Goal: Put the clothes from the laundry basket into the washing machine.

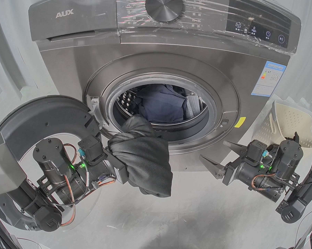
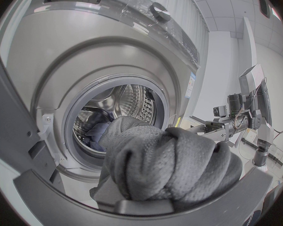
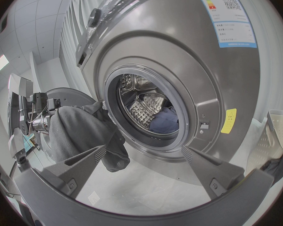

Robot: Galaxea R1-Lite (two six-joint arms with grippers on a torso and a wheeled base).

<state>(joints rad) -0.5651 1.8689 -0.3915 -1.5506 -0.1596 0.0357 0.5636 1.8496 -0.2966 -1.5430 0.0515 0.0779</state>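
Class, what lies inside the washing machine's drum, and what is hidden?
A dark blue garment lies in the drum. The black garment in front covers the opening's lower left edge, hiding whatever lies behind it.

Smooth pale grey floor (image 1: 204,211) with a soft shine, long white curtain (image 2: 182,7) hanging in folds along the back of the room, plain white wall (image 2: 215,79) beside it, white ceiling of square tiles (image 2: 232,7), bright flat light panel (image 3: 0,62) set in it
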